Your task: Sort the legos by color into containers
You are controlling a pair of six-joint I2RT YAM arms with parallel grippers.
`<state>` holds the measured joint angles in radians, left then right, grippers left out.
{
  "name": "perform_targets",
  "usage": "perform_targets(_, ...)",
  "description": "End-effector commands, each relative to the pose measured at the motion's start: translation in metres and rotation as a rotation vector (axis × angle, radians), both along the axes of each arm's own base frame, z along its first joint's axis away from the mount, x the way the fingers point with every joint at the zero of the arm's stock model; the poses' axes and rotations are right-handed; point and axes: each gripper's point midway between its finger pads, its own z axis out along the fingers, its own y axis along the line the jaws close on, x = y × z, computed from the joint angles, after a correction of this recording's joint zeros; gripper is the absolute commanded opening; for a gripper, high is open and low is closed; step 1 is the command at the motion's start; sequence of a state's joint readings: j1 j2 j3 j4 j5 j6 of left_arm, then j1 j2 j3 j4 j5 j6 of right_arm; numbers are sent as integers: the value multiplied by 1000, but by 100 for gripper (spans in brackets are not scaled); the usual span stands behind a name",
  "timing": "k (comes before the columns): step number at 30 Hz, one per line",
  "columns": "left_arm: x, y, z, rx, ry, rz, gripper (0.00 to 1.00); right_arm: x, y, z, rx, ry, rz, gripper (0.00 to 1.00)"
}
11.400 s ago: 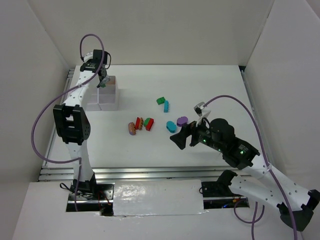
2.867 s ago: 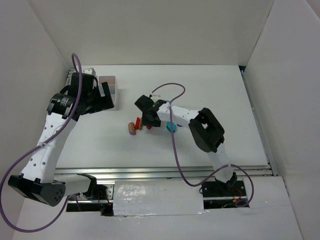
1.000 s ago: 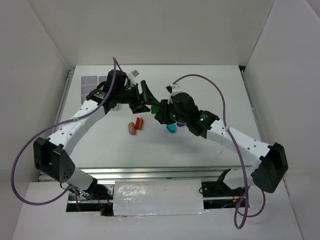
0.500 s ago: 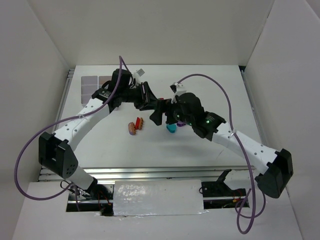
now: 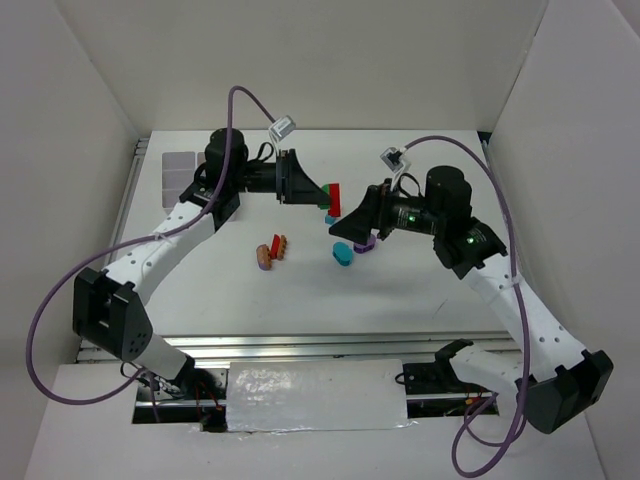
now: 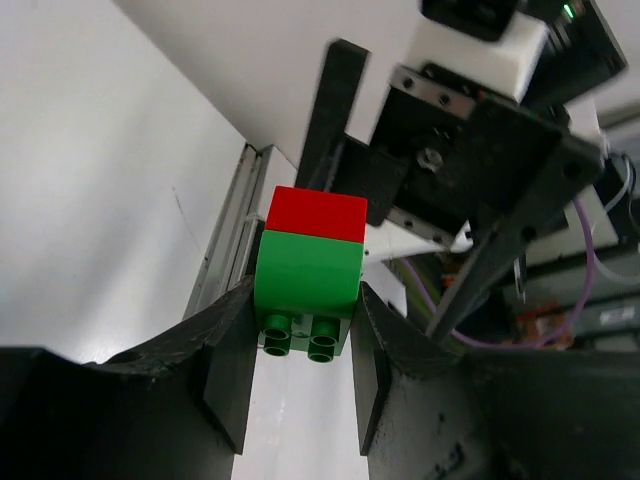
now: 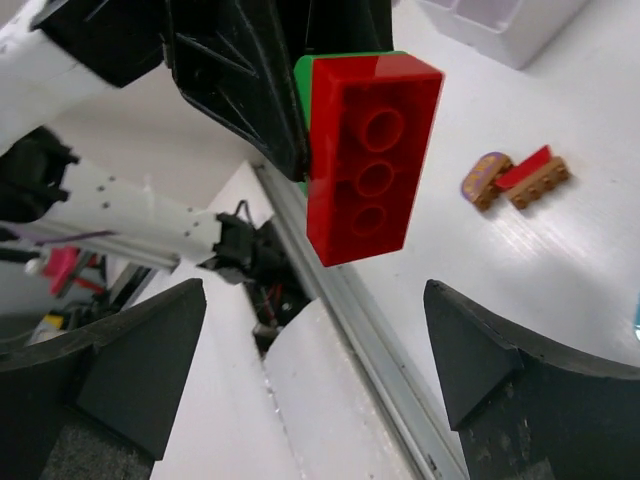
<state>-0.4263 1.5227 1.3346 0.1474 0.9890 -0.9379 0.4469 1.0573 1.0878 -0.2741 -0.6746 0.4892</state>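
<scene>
A: L gripper (image 6: 303,345)?
B: Clamped on green lego (image 6: 308,272), studs palmward; red lego (image 6: 316,214) stuck on its far end, past fingertips.
A: R gripper (image 7: 315,290)?
B: Fingers spread wide; red lego ahead, untouched.

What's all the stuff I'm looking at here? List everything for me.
Stacked bricks: two, red on green, held above the table.
Teal pieces: two, a brick under the held stack, an oval nearer the bases.
Purple oval: one, partly hidden by the right gripper.
Small cluster: three, purple-and-brown oval, red, brown; left of the teal oval.
Divided tray: one, white, far-left corner.
Table: one, white.
Cables: two, purple, one per arm.
Left gripper: black, shut on the stacked bricks.
Right gripper: black, open, facing the stack.
</scene>
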Motion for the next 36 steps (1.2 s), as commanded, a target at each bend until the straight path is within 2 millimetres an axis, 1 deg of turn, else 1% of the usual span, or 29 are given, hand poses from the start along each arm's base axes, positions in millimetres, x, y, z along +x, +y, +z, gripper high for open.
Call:
perform_targets(1, -44, 11, 48, -93, -292, -169, 0, -26, 0, 34, 79, -13, 156, 96)
perform_targets(2, -48, 13, 48, -92, -302, -185, 0, -26, 1, 44, 126, -20, 165, 95)
perform_targets(3, -51, 13, 47, -99, -311, -200, 0, -31, -2, 51, 156, -23, 192, 93)
perform_targets(4, -60, 15, 50, -111, -326, -232, 0, -30, -2, 55, 176, -29, 195, 92)
perform_targets(5, -66, 16, 52, -123, -301, -250, 0, -30, -2, 63, 195, -35, 198, 90)
perform_targets(6, -70, 16, 53, -142, -338, -262, 0, -29, -2, 65, 198, -38, 204, 86)
perform_targets(8, -79, 17, 55, -151, -344, -283, 0, -28, -1, 73, 206, -52, 213, 83)
perform_targets(10, -83, 17, 52, -141, -330, -284, 0, -27, 0, 79, 214, -61, 217, 80)
perform_targets(11, -83, 15, 50, -137, -346, -286, 0, -24, 1, 85, 224, -72, 213, 76)
perform_targets(12, -84, 14, 50, -133, -342, -283, 0, -22, 1, 87, 227, -73, 208, 75)
perform_targets(14, -82, 12, 46, -115, -327, -269, 0, -21, 3, 95, 249, -79, 208, 72)
perform_targets(16, -79, 11, 41, -93, -310, -253, 0, -19, 4, 99, 252, -82, 204, 70)
perform_targets(19, -72, 8, 37, -68, -288, -228, 0, -16, 7, 94, 240, -82, 202, 67)
perform_targets(23, -69, 6, 38, -67, -276, -222, 0, -16, 13, 84, 226, -54, 211, 61)
perform_targets(25, -67, 6, 39, -68, -274, -219, 0, -19, 16, 81, 215, -48, 218, 62)
perform_targets(27, -66, 5, 42, -78, -283, -216, 0, -17, 18, 77, 205, -44, 210, 63)
perform_targets(28, -67, 4, 42, -83, -276, -221, 0, -17, 19, 73, 201, -37, 213, 67)
perform_targets(30, -66, 3, 43, -90, -270, -225, 0, -17, 21, 70, 194, -30, 210, 68)
perform_targets(31, -66, 3, 44, -93, -268, -228, 0, -16, 21, 69, 195, -30, 207, 66)
perform_targets(33, -66, 2, 44, -100, -268, -231, 0, -15, 23, 69, 194, -38, 200, 59)
perform_targets(36, -65, 2, 45, -104, -269, -234, 0, -12, 24, 66, 187, -35, 186, 24)
